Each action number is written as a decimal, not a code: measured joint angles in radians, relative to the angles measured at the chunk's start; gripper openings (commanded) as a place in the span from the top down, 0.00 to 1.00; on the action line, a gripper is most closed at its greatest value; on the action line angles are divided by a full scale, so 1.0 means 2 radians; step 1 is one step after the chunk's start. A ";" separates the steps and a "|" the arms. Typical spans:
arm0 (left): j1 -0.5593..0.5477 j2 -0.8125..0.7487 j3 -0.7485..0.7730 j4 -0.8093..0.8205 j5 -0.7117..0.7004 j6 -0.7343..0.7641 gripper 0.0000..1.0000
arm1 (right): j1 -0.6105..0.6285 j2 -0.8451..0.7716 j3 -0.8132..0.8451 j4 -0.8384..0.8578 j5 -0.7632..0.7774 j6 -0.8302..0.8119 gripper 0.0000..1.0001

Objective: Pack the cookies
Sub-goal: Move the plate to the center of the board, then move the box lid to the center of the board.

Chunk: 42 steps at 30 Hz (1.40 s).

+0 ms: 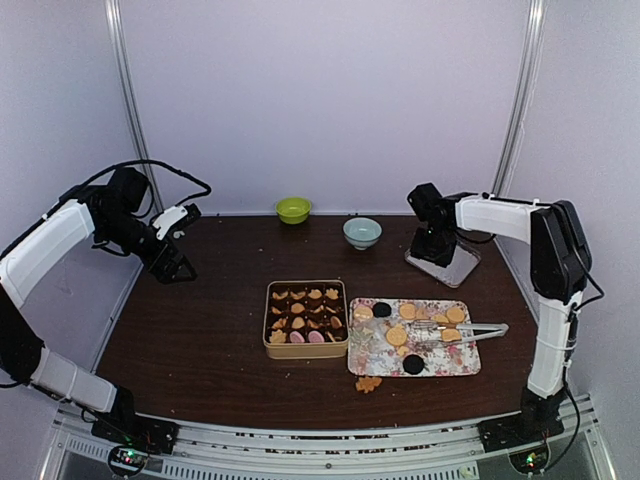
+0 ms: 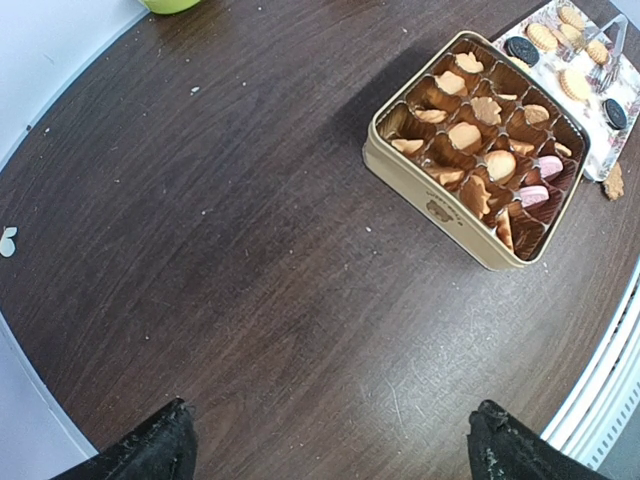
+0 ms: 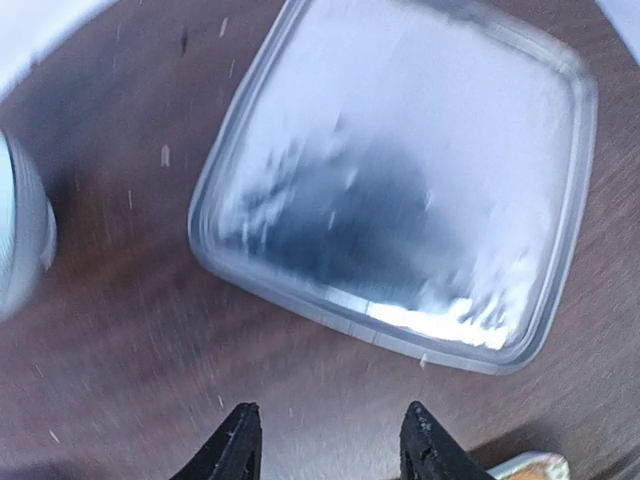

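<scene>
I see the cookies (image 1: 397,336) in three places. Most sit in the brown plastic compartments of the tan tin (image 1: 305,350): tan-orange ones, some leaning on edge, with two pink ones (image 1: 297,337) side by side in the near row. On the flowered tray (image 1: 465,360) just right of the tin lie flat round tan ones and two dark ones (image 1: 413,364). One tan leaf-shaped cookie (image 1: 368,383) lies alone on the table (image 1: 200,340), just off the tray's near edge.

Left arm (image 1: 50,245) hangs raised, left jaws spread wide; right arm (image 1: 500,215) points down, right jaws partly apart.
</scene>
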 measured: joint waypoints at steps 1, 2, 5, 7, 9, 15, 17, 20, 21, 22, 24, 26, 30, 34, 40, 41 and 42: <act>0.000 0.000 0.000 0.000 0.000 0.000 0.03 | -0.009 0.002 0.011 -0.001 0.003 0.004 0.54; 0.000 0.000 0.000 0.000 0.000 0.000 0.03 | -0.017 0.006 0.023 -0.004 0.006 0.006 0.54; 0.000 0.000 0.000 0.000 0.000 0.000 0.03 | -0.037 0.034 0.058 -0.017 0.017 0.017 0.56; 0.000 0.000 0.000 0.000 0.000 0.000 0.03 | -0.042 0.054 0.070 -0.027 0.025 0.021 0.57; 0.000 0.001 0.000 0.000 0.000 0.000 0.03 | -0.043 0.078 0.086 -0.046 0.034 0.025 0.57; 0.000 0.006 0.000 0.000 0.002 0.000 0.03 | -0.028 0.156 0.200 -0.130 0.074 0.030 0.55; 0.000 0.006 0.000 0.000 0.002 0.000 0.03 | -0.021 0.184 0.253 -0.163 0.088 0.031 0.55; 0.000 0.006 0.000 0.000 0.003 0.000 0.03 | -0.014 0.223 0.325 -0.205 0.104 0.033 0.55; 0.000 0.006 0.000 0.001 0.003 0.001 0.03 | -0.011 0.231 0.339 -0.216 0.106 0.034 0.55; 0.000 0.006 0.000 0.000 0.003 0.002 0.03 | -0.010 0.237 0.348 -0.225 0.109 0.034 0.55; 0.000 0.006 0.000 0.001 0.004 0.003 0.02 | -0.009 0.241 0.353 -0.241 0.109 0.036 0.56; 0.000 0.006 0.000 0.002 0.007 0.004 0.02 | -0.009 0.240 0.349 -0.251 0.108 0.040 0.55; -0.001 0.029 0.023 0.009 0.032 0.001 0.05 | -0.009 0.184 0.242 -0.197 0.098 0.034 0.54; -0.032 0.132 0.125 0.018 0.047 -0.010 0.05 | -0.015 0.092 0.144 -0.155 0.075 0.021 0.54; -0.144 0.331 0.375 0.016 0.051 -0.032 0.05 | -0.039 -0.038 0.072 -0.092 0.068 0.001 0.53; -0.159 0.365 0.420 0.020 0.052 -0.036 0.05 | -0.042 -0.058 0.054 -0.088 0.069 -0.001 0.53; -0.170 0.390 0.458 0.018 0.052 -0.041 0.05 | -0.045 -0.076 0.037 -0.085 0.070 -0.003 0.54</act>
